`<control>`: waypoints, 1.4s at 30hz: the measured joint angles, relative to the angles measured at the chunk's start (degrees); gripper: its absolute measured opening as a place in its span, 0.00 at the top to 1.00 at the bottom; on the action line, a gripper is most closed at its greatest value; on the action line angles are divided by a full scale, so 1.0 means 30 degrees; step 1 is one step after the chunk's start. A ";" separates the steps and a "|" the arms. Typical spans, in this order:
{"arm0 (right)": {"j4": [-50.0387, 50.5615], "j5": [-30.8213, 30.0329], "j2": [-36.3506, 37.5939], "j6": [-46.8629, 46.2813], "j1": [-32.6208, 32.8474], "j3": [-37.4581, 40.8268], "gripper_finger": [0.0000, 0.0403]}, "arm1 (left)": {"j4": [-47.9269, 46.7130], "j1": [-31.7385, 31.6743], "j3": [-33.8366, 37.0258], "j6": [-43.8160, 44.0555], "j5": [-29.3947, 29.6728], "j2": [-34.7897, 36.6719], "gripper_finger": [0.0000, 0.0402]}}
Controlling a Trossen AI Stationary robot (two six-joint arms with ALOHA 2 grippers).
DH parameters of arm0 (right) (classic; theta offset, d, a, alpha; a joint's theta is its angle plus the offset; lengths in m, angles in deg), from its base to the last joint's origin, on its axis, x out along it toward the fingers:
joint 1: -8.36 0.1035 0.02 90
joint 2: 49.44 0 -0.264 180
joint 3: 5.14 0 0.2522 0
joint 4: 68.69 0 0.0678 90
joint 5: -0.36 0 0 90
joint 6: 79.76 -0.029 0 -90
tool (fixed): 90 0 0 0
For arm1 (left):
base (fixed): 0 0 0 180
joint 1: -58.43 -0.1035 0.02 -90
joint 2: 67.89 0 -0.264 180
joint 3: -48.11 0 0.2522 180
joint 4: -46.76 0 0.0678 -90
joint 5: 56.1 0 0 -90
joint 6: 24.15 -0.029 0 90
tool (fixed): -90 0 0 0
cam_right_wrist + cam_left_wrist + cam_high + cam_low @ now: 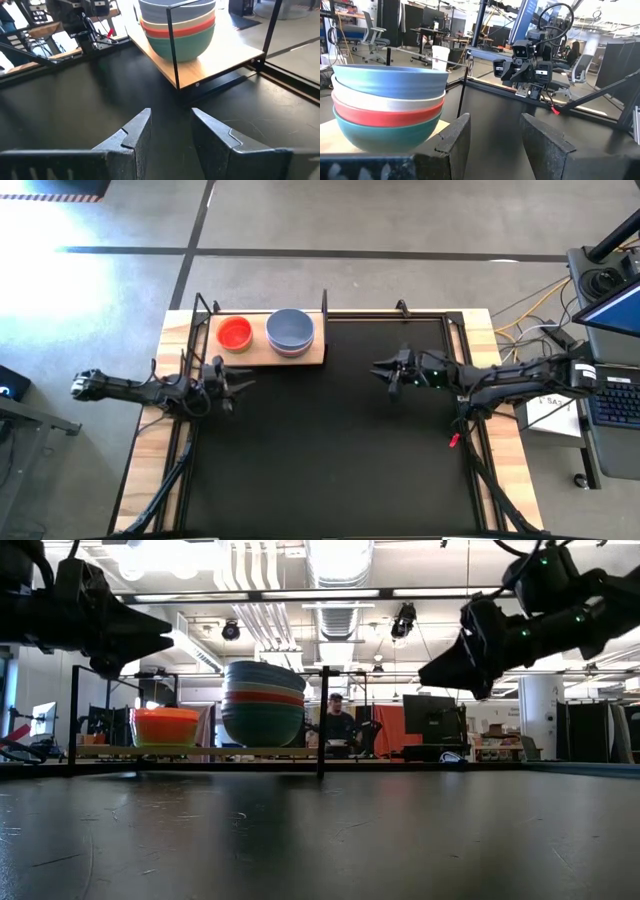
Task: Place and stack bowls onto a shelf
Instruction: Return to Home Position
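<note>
With bowls (290, 330) stacked on the shelf (258, 356), left gripper (228, 377) and right gripper (383, 370) hung empty, fingers apart — stacking looked done, only homing left.

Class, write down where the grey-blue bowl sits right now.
In the high view, the grey-blue bowl tops the taller stack at the right end of the shelf, just right of the orange-red bowl.

Large black mat (330, 450) covered most of the pale wooden counter (507, 442); grey floor (400, 220) with dark lines beyond; loose cables (535, 310), a white sheet (548, 412) and a keyboard (612, 398) off the counter's right side; a person (337, 722) in the room behind; white bin (440, 56) farther off.
</note>
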 joint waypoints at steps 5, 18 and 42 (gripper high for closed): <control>-0.1693 0.0000 0.0012 -0.0101 0.0000 0.1214 0.69 | -0.0028 -0.0007 0.0000 0.0117 0.0007 -0.0283 0.61; -0.1633 0.0036 0.1057 -0.0301 0.0000 0.3439 0.69 | -0.0139 -0.0007 0.0001 0.0343 0.0007 -0.0569 0.61; 0.1232 0.0619 0.4368 -0.0160 0.0000 0.4521 0.69 | -0.1835 0.0000 0.0015 0.0489 0.0015 -0.0590 0.61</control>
